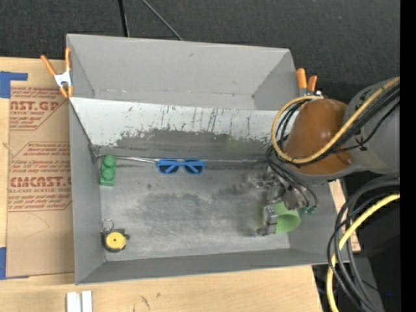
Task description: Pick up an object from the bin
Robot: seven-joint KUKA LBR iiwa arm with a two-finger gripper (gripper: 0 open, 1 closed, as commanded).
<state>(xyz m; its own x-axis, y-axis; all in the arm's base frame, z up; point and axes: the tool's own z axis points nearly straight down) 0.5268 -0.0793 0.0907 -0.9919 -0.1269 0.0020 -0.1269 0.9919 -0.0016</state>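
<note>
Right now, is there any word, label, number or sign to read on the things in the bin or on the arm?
None can be read.
No print shows on the green toy, the blue sunglasses or the green cup-like thing.
Any mark on the yellow round thing is too small to tell.
No lettering shows on the arm's orange cover.

One high, oblique view down into the bin (182, 70)

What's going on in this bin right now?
The arm reaches in from the right, its gripper low at the right end of the grey bin, close against a light green cup-like thing. Whether it grips it is unclear. Blue sunglasses, a green block and a yellow round thing lie further left.
</note>
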